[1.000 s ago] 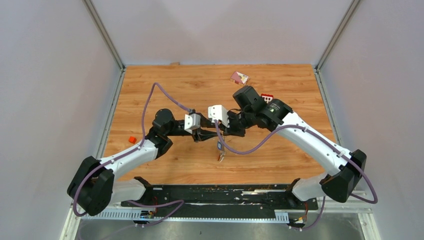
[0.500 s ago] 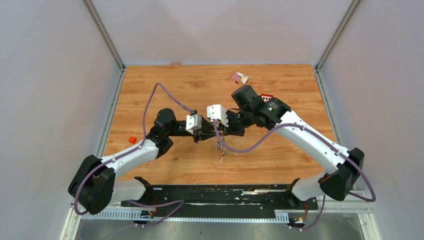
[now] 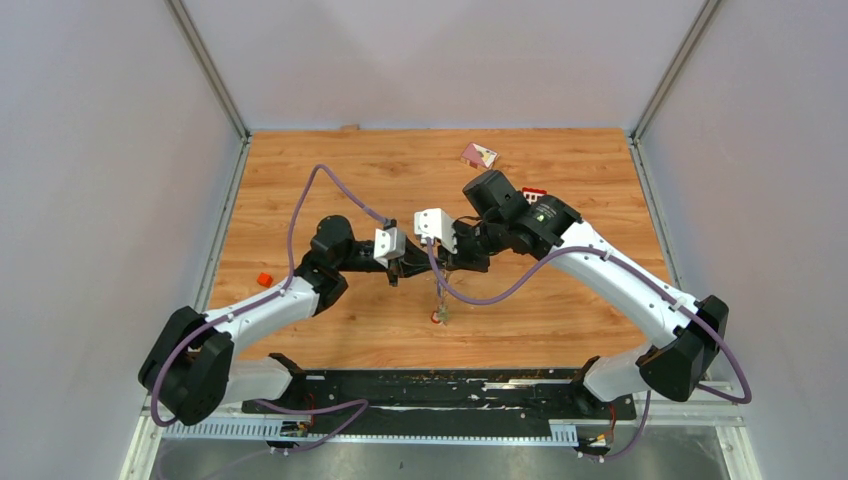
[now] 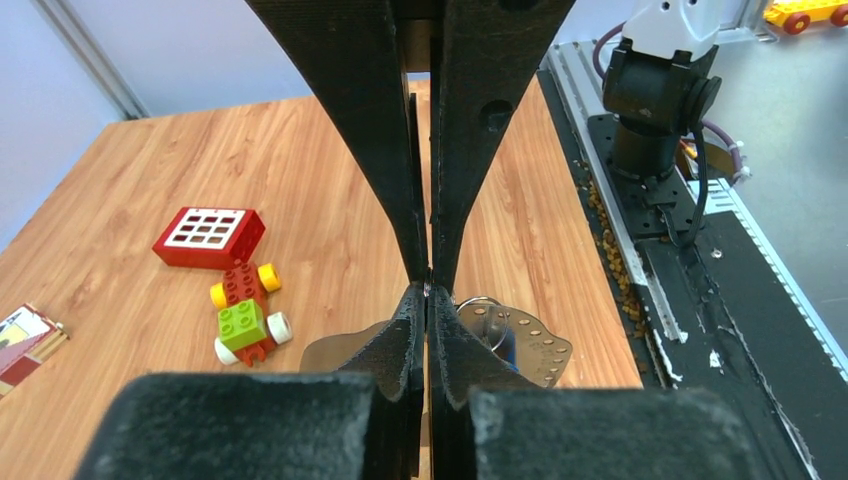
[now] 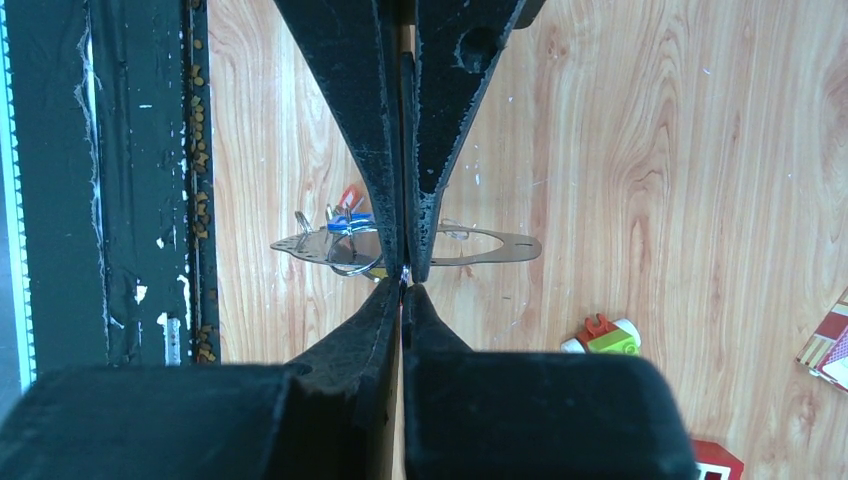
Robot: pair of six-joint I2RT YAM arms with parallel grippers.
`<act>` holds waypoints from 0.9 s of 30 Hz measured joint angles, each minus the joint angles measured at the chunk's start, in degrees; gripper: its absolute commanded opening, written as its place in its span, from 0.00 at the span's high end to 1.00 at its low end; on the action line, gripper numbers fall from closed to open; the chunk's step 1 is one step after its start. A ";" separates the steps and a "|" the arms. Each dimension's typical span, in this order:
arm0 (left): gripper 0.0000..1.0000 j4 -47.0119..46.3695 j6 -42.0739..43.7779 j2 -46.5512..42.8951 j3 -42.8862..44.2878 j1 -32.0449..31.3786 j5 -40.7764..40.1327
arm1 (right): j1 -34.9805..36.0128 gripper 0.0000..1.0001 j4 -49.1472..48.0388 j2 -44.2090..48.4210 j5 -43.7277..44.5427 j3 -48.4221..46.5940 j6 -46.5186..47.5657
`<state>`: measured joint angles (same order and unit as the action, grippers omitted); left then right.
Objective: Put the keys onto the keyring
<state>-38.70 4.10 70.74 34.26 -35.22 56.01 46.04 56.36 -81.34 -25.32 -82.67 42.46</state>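
Observation:
My left gripper and right gripper meet tip to tip above the table's middle, both shut. In the left wrist view the left gripper pinches a thin silvery bit, and so does the right gripper in its view. The keyring, a flat grey loop with holes along its edge, hangs just under the tips. The keys cluster at its end on a small wire ring, with a red-orange tag, a blue tag and a hint of yellow. From above the bundle dangles edge-on. I cannot tell exactly which part each jaw holds.
A green-yellow-red toy car and a red block with a white grid lie under the right arm. A pink card lies at the back. A small orange block sits at the left. The black base rail runs along the near edge.
The hanging bundle has swung a little and its red tag now shows at the bottom. The left gripper has hardly moved. It has closed; the right one stays shut.

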 measured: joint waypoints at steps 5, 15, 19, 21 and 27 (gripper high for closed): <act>1.00 -2.23 -1.77 0.02 -0.57 0.00 -0.42 | 0.02 0.68 -1.46 0.37 0.22 1.01 -0.61; 1.00 -11.82 -7.78 0.02 -3.43 -0.04 0.48 | -1.99 0.76 -5.81 6.32 -2.29 7.96 -0.87; 1.00 -13.35 -8.66 0.02 -3.91 -0.04 0.83 | -2.80 0.76 -7.45 7.43 -4.31 9.60 -1.05; 1.00 -13.55 -8.90 0.02 -3.91 -0.04 0.94 | -3.02 0.77 -7.74 7.45 -5.29 9.86 -1.09; 1.00 -13.94 -9.01 0.02 -3.91 -0.04 1.14 | -3.13 0.88 -8.70 7.45 -7.52 9.99 -1.25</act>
<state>-52.64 -4.91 70.76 30.35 -35.27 57.14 42.92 47.66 -73.89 -32.84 -72.69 41.21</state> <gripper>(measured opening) 0.006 0.187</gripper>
